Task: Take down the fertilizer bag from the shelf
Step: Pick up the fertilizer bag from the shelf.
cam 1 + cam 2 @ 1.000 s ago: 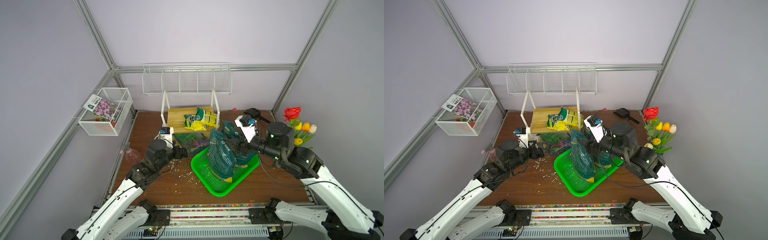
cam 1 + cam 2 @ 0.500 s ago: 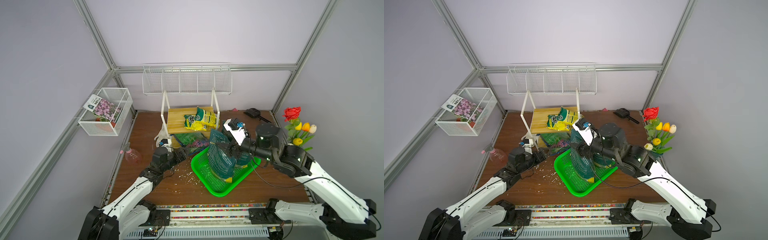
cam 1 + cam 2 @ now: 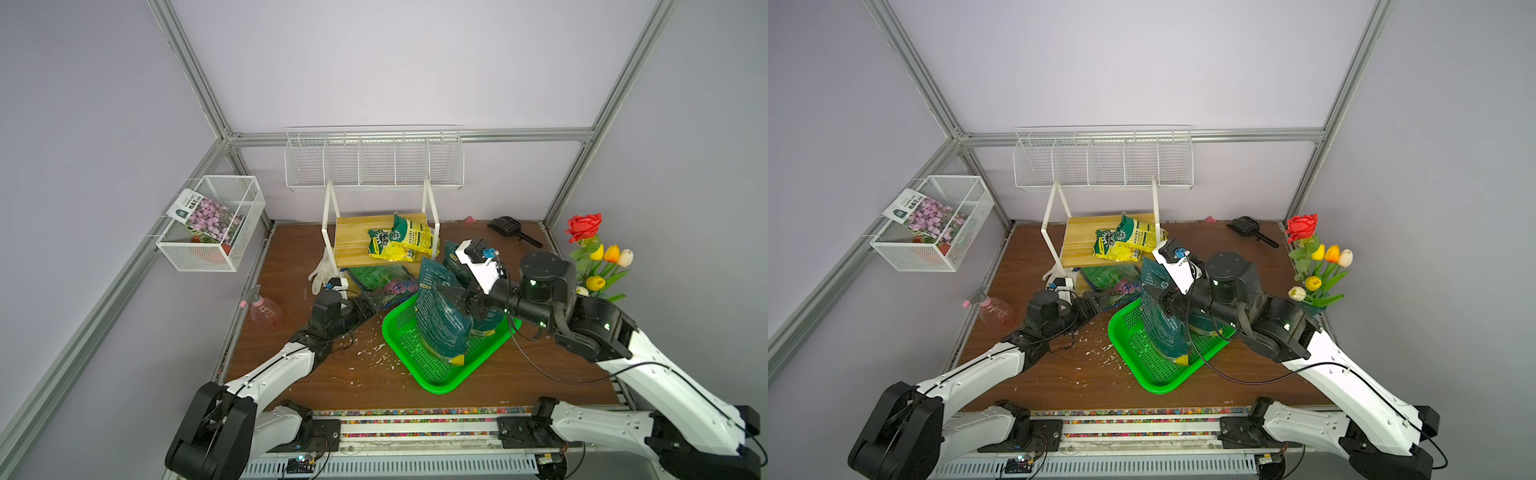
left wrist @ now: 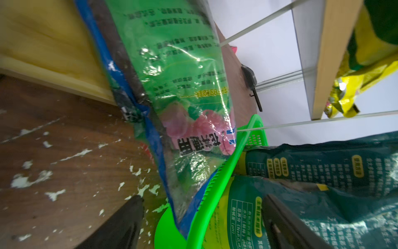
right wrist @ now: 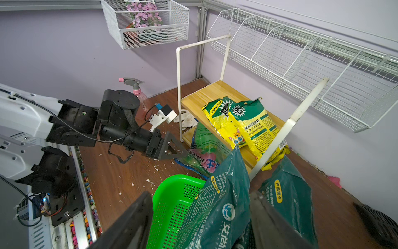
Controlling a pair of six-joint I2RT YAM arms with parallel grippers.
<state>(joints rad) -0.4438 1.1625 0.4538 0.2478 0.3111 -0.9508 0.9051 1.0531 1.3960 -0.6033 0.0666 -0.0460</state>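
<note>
Two yellow-and-green fertilizer bags (image 3: 401, 243) (image 3: 1129, 241) (image 5: 243, 122) lie on the shelf's top board (image 3: 353, 245) (image 3: 1079, 245). A clear green bag with pink flowers (image 3: 380, 278) (image 4: 176, 86) sticks out from the lower board. My left gripper (image 3: 372, 305) (image 4: 200, 222) stands open low over the table, with that bag's corner and the green basket's rim (image 4: 215, 183) between its fingers. My right gripper (image 3: 463, 301) (image 5: 200, 215) is open around the top of a dark teal bag (image 3: 440, 316) (image 5: 217, 211) standing in the green basket (image 3: 436, 380).
A second teal bag (image 3: 455, 259) stands behind the first. A pink spray bottle (image 3: 266, 311) and white gloves (image 3: 322, 270) lie left of the shelf. A black scoop (image 3: 509, 227) and flowers (image 3: 594, 257) are at the back right. White crumbs (image 3: 370, 353) litter the table.
My left arm has dropped low and stretched toward the green bag. My right gripper has barely moved, still at the front teal bag in the basket.
</note>
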